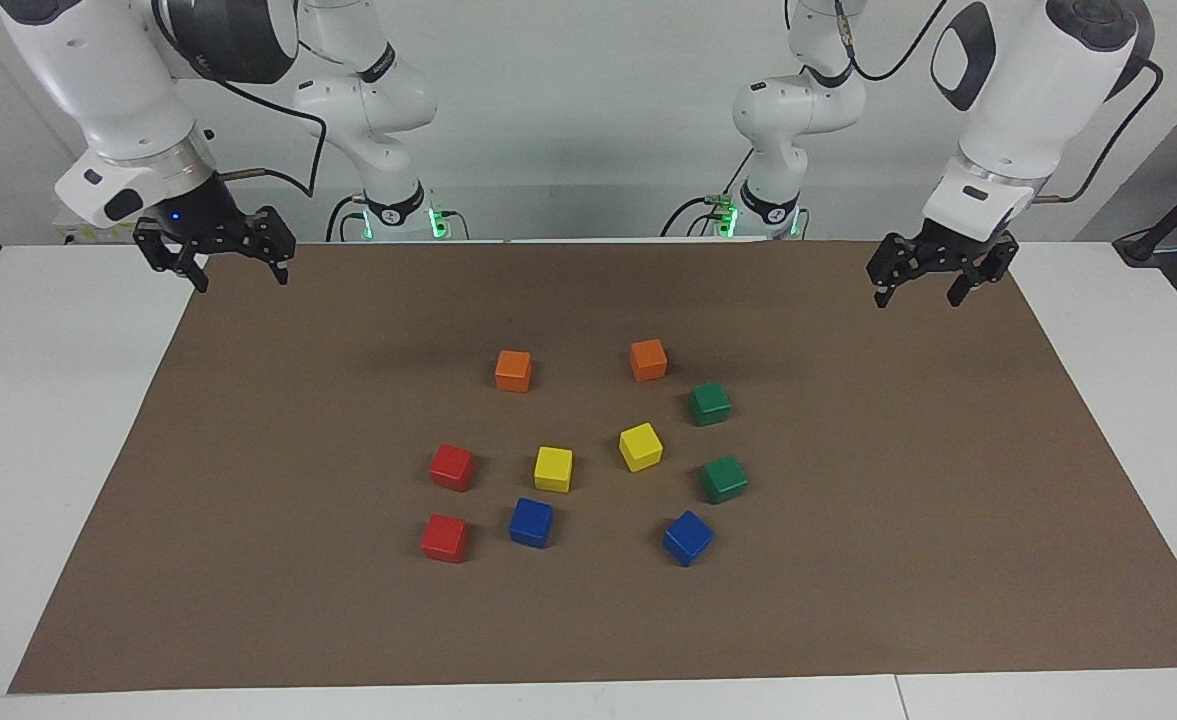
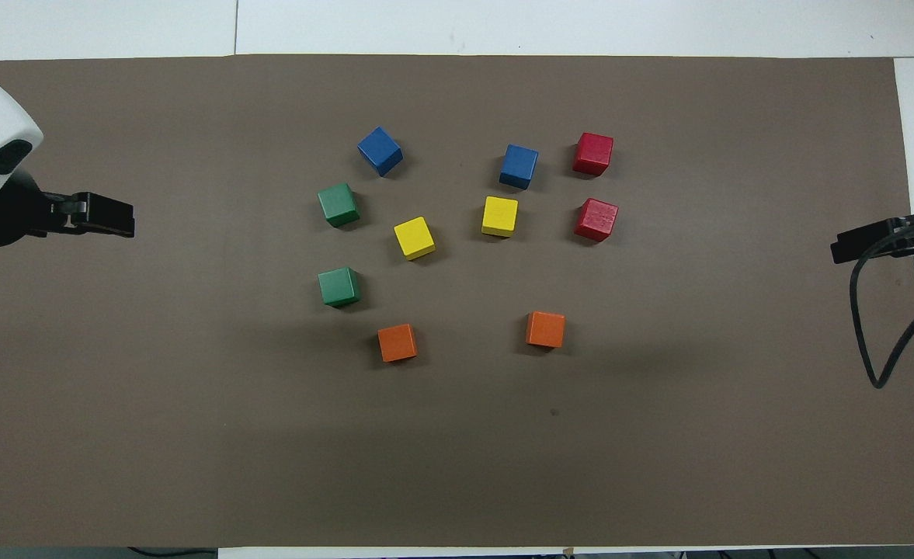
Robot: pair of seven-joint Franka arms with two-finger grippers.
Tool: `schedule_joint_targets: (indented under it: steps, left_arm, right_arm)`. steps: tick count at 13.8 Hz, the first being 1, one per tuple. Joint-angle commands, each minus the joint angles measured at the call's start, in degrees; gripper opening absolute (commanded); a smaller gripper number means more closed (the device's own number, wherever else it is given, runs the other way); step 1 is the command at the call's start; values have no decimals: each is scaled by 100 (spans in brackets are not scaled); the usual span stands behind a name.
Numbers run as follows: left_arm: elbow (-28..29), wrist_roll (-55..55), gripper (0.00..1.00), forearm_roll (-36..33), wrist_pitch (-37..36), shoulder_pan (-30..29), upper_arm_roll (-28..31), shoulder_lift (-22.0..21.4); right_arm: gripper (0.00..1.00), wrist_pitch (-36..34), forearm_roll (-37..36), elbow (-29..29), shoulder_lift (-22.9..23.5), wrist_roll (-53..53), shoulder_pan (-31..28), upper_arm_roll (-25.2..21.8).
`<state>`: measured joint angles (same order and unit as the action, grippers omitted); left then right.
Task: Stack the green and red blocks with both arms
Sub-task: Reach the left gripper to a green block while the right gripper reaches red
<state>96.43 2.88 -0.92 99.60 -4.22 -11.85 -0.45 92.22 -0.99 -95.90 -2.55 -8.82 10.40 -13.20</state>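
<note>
Both grippers, left and right, hang spread and empty; nothing stacked, next reach green blocks and red blocks.

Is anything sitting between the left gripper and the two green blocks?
Nothing visible. The left gripper hangs open over bare mat at its own end, and both green blocks lie on the cluster's edge toward it.

No text, label, brand, number or sign could be read anywhere in either view. The cubes' faces were plain colour, the brown mat was unprinted, and the arms' white shells carried no legible marking.
</note>
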Motion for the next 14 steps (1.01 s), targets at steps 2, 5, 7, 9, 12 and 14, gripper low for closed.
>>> schedule_joint_targets:
  steps: [2, 5, 7, 9, 12, 14]
  left_arm:
    - [629, 1552, 100, 65, 1022, 753, 33, 272]
    - [1587, 2357, 100, 65, 2253, 1221, 33, 309]
    - [1965, 2375, 100, 65, 2607, 1388, 33, 396]
    - [2265, 2418, 100, 65, 3036, 1476, 33, 562]
    - [2450, 2717, 100, 65, 3469, 1556, 33, 800]
    - [2416, 3389, 100, 65, 3504, 1669, 42, 976]
  right_arm:
    - [100, 147, -85, -174, -88, 265, 93, -7]
    - [100, 497, -85, -401, 17, 1686, 602, 20]
    - [100, 963, -7, -552, 332, 2617, 927, 20]
    - [100, 1471, 73, -544, 780, 3349, 1129, 29]
    - [100, 2193, 134, -526, 1378, 4027, 1385, 28]
    - [100, 2615, 309, -526, 1694, 4256, 1456, 29]
